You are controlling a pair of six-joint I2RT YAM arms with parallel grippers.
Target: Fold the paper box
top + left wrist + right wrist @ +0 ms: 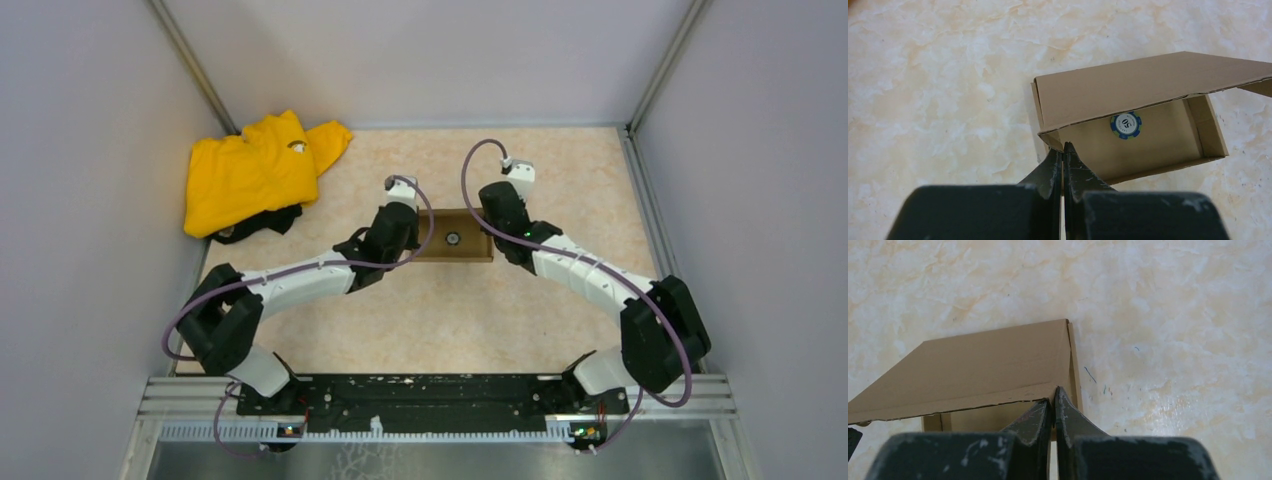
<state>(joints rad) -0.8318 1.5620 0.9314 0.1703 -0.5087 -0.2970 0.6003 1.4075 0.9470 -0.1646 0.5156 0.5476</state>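
The paper box (470,250) lies between closed left claw (1064,146) and closed right claw (1053,390).

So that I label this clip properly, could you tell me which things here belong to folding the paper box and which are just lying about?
Job: paper box, lid half shut; left gripper and right gripper, both shut, tips at the lid's free corners.
Lying about: yellow garment, far left; dark cloth peeking from under it; blue-rimmed chip inside the box.
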